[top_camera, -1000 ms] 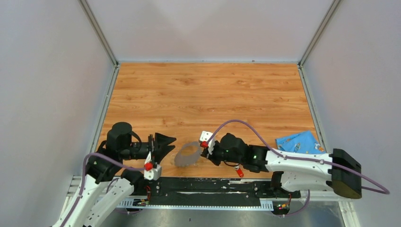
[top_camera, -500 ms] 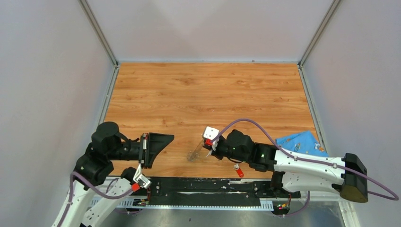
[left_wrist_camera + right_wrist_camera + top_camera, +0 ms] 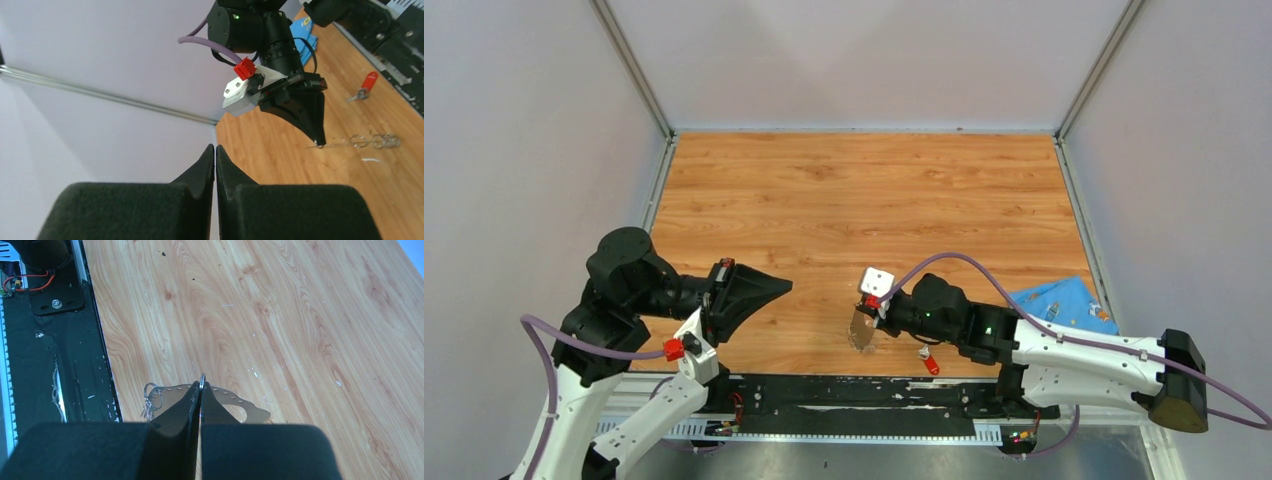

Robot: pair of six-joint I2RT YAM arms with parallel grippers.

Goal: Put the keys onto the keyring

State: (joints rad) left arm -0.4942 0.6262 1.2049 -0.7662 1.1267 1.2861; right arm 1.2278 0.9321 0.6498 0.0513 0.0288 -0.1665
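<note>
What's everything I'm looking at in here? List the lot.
keyring: one, grey, pinched in the right end effector near the table's near edge
small rings: a few, silver, at the keyring's rim
key: one, red head, on the table beside the right arm
cloth: one, blue, at the table's right edge
sliver: one, white, on the table near the keyring
table: one, brown wood
left end effector: one, black, shut, empty, over the near left
right end effector: one, black, shut on the keyring
</note>
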